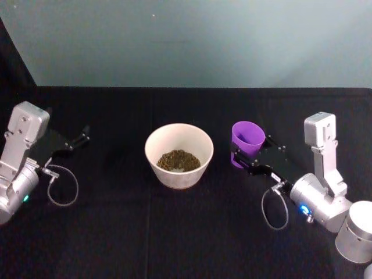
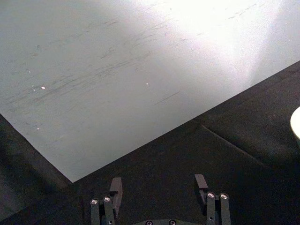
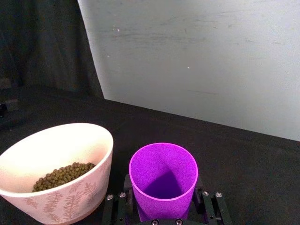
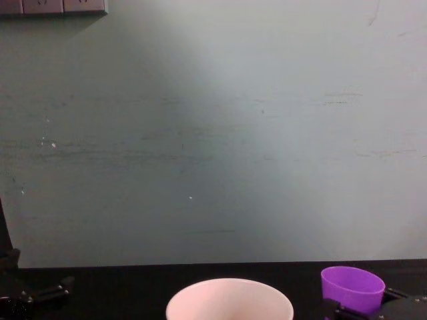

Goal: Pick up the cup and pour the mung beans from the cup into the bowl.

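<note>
Cup [image 1: 247, 142] handling is your main concern, but go across the table [image 1: 174, 232] from the left. First you see the left gripper [image 1: 79, 140], parked well apart from the bowl, with its 2 fingers spread wide and nothing between them.

In the middle stands the bowl [image 1: 179, 154], whitish, with a thin rim. The mung beans [image 1: 178, 160] lie as a brownish-olive heap on its bottom. No beans are seen inside the cup in the right wrist view, so I judge the pouring is already done.

To the right, just beside the bowl but not touching it, is the purple cup, upright or almost upright. The right gripper [image 1: 240, 161] holds it from the robot's side, low on the wall, with 1 finger on each side.

The cup looks light, thin and smooth. It may slip or bend if you squeeze it near the rim, so take it low, where the tapered wall is stiffer.

Nothing else stands on the black cloth. Only the bowl rim is close, so keep the cup away from it.
</note>
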Robot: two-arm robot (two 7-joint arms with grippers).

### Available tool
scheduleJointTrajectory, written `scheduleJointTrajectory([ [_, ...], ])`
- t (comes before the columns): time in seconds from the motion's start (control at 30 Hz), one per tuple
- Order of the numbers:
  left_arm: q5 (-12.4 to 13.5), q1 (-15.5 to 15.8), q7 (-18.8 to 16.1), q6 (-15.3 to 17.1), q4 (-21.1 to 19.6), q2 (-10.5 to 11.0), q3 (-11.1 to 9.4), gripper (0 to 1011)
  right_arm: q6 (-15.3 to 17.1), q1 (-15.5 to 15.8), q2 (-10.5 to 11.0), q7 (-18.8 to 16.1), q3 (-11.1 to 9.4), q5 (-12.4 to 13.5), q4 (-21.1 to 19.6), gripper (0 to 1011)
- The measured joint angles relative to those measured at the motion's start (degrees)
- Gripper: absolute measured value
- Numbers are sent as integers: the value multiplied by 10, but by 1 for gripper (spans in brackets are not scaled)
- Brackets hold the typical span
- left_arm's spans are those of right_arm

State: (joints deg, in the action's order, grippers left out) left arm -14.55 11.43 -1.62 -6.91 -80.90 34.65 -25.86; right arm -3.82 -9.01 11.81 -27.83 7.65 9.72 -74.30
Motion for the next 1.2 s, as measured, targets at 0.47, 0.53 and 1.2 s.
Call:
scheduleJointTrajectory([
  [0.47, 0, 0, 0, 0, 0, 0, 0, 1000, -5, 2, 14, 11, 15, 17, -13, 1003],
  [0.53, 0, 0, 0, 0, 0, 0, 0, 1000, -6, 5, 17, 13, 14, 20, -23, 1002],
  [1.2, 0, 0, 0, 0, 0, 0, 0, 1000, 4, 43, 67, 79, -18, 32, -180, 1003],
])
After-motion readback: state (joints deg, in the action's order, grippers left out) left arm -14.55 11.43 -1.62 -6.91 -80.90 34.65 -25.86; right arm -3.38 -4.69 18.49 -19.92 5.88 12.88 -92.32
